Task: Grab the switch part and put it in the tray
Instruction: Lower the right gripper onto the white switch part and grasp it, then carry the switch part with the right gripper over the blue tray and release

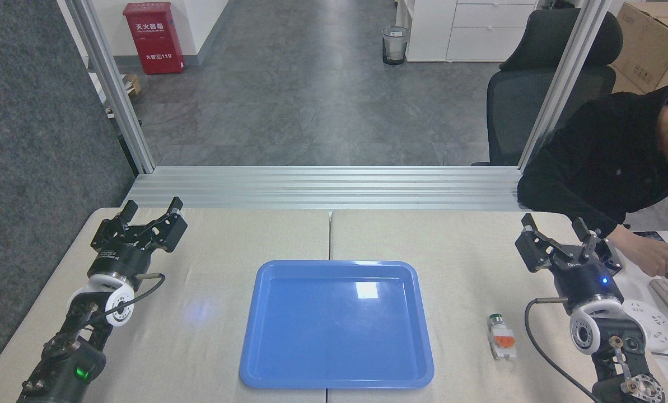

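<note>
**Switch part lay on bare counter, right of the tray**

The small white plastic switch part with orange middle [501,337] lay lower right, apart from the glossy blue rectangular tray [336,324] at centre. Both the left gripper [152,211] and right gripper [554,229] hovered, fingers spread wide. A person's hand [644,256] rested at the counter's right edge.

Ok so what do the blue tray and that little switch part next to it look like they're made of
The tray looks like glossy moulded plastic: it mirrors a bright ceiling light and has smooth rounded corners. The switch part also looks like plastic, a matte white body with an orange middle and a dark green button end; it is too small to rule out metal bits.
</note>
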You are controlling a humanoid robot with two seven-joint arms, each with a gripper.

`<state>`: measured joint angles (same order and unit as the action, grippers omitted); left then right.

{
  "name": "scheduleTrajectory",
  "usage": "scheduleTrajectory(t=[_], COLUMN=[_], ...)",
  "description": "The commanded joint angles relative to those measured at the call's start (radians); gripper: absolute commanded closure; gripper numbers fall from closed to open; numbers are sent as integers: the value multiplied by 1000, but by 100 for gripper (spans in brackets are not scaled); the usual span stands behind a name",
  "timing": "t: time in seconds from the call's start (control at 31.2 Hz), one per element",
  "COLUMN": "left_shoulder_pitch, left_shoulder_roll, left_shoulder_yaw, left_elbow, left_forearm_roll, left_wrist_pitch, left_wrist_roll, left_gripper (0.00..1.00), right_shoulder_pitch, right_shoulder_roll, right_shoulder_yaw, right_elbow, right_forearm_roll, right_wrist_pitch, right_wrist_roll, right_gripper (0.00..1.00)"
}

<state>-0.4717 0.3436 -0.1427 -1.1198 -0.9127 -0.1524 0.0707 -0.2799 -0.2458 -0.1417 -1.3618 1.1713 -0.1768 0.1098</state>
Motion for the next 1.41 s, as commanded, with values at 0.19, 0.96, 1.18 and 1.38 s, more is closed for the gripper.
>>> scheduleTrajectory(t=[0.19, 0.96, 1.18, 1.38], left_shoulder_pitch=[1, 1, 1, -1], left_shoulder_roll=[0, 0, 0, 0], left_shoulder_yaw=[0, 0, 0, 0], left_elbow=[0, 0, 0, 0], left_forearm_roll=[0, 0, 0, 0], left_wrist_pitch=[1, 1, -1, 1], left_wrist_roll=[0, 0, 0, 0], left_gripper=[0, 0, 0, 0], right_shoulder_pitch=[113, 311, 318, 324], right_shoulder_roll=[17, 181, 181, 183], right_shoulder_yaw=[56, 73, 79, 79], right_elbow=[4, -10, 1, 32], right_forearm_roll=[16, 107, 113, 122], right_wrist_pitch=[2, 7, 2, 4], right_wrist_roll=[45, 83, 83, 83], right_gripper=[0, 7, 29, 37])
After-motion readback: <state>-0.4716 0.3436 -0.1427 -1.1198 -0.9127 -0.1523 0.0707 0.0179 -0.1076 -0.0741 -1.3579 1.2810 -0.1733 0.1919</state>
